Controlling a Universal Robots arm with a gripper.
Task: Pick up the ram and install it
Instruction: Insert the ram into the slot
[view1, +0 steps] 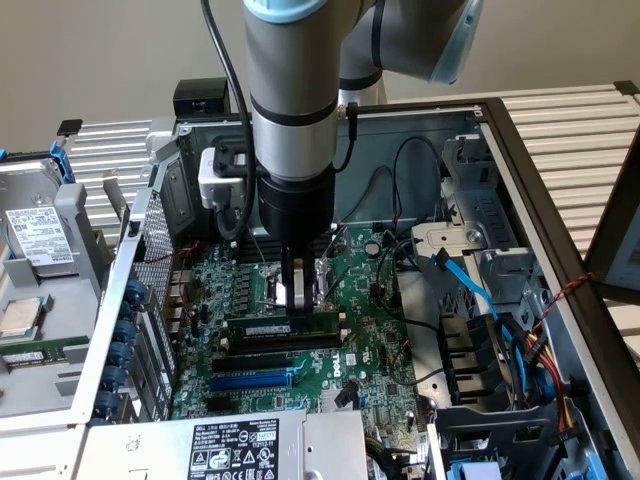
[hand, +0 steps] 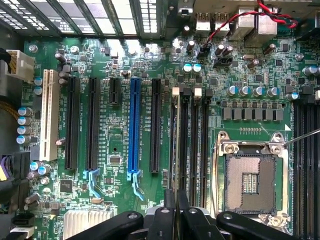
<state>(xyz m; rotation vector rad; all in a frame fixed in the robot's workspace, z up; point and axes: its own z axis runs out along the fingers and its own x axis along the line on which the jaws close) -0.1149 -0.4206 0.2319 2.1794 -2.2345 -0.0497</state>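
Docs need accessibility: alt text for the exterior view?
End effector closed on the ram, which stands on edge along a black memory slot of the green motherboard inside an open computer case. Whether it is seated cannot be told.

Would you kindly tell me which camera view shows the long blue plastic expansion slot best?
The wrist view: the long blue plastic expansion slot shows from above along its whole length. The exterior view shows it slanted.
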